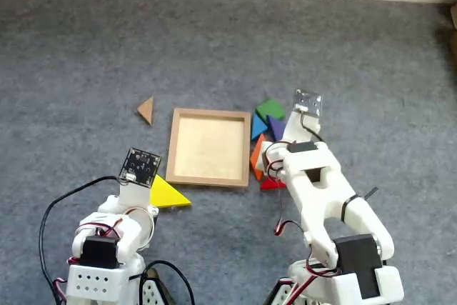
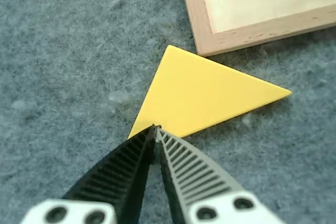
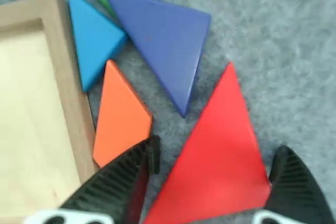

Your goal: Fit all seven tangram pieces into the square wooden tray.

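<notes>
Red triangle [image 3: 218,156] between parted right fingers [image 3: 121,179] — yellow triangle [image 2: 202,95] beside wooden tray [image 2: 252,32].

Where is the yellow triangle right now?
In the high view, the yellow triangle lies by the lower left corner of the wooden tray, with the left gripper right at its edge.

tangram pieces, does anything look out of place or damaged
Nothing looks damaged or spilled. The one outlier is the small tan triangle, which lies alone off the wooden tray's far left corner. It is apart from the yellow triangle and from the five pieces clustered on the tray's other side.
</notes>
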